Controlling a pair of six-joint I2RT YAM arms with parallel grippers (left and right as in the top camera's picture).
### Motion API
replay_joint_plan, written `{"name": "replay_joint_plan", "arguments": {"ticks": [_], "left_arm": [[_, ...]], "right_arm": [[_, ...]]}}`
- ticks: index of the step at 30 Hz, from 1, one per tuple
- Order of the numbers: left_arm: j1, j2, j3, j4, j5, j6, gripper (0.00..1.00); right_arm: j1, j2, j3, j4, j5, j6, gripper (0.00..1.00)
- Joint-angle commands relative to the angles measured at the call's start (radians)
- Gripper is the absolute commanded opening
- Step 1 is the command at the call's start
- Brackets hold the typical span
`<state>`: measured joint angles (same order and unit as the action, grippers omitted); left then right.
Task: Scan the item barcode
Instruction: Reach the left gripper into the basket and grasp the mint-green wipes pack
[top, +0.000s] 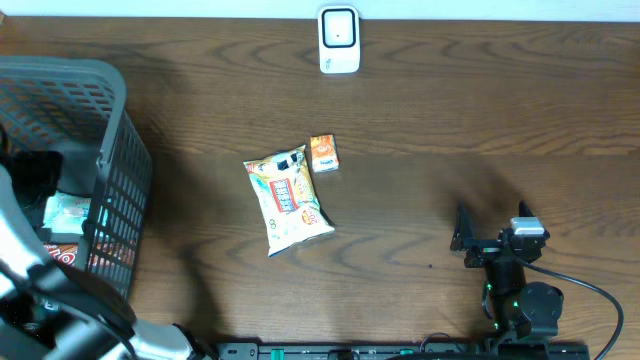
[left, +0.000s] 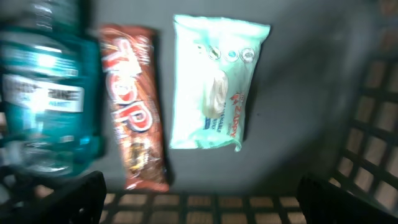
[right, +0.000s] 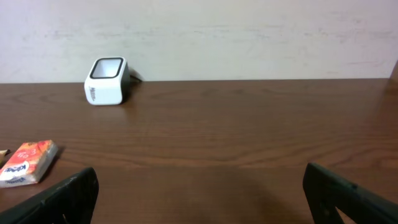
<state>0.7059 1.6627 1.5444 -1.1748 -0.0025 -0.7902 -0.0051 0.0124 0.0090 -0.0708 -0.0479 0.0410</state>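
The white barcode scanner (top: 339, 40) stands at the table's far edge, and the right wrist view shows this scanner (right: 107, 81) far ahead on the left. My left gripper (left: 199, 202) hangs open inside the grey basket (top: 105, 140), holding nothing. Below it lie a pale green wipes pack (left: 214, 84), a brown chocolate bar (left: 134, 106) and a teal bottle (left: 46, 93). My right gripper (top: 492, 225) is held open and empty well above the table at the front right, and its wrist view shows the same gripper (right: 202, 193) over bare wood.
A yellow snack bag (top: 288, 200) and a small orange box (top: 324, 153) lie mid-table; the orange box (right: 28, 163) also shows at the left in the right wrist view. The basket's lattice wall (left: 373, 112) rises close on the right of my left gripper.
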Motion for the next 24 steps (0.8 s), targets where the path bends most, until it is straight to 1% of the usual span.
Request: {"name": "replay_joint_plan", "arguments": {"ticks": [1, 5, 7, 13, 19, 24], "left_arm": [[0.002, 0.149, -0.005, 0.029, 0.077, -0.028, 0.98], [0.002, 0.227, -0.029, 0.093, 0.077, -0.027, 0.98], [0.001, 0.240, -0.053, 0.135, 0.078, -0.027, 0.98], [-0.005, 0.245, -0.140, 0.237, 0.077, -0.026, 0.98], [-0.005, 0.245, -0.271, 0.399, 0.078, -0.023, 0.98], [-0.005, 0.245, -0.317, 0.452, 0.078, -0.022, 0.99]], "right_arm": [[0.007, -0.006, -0.003, -0.002, 0.005, -0.005, 0.99], [0.007, -0.006, -0.003, -0.002, 0.005, -0.005, 0.99], [0.007, -0.006, -0.003, -0.002, 0.005, -0.005, 0.99], [0.007, -0.006, -0.003, -0.002, 0.005, -0.005, 0.99], [0.007, -0.006, -0.003, -0.002, 0.005, -0.005, 0.99], [0.007, -0.006, -0.003, -0.002, 0.005, -0.005, 0.99]]}}
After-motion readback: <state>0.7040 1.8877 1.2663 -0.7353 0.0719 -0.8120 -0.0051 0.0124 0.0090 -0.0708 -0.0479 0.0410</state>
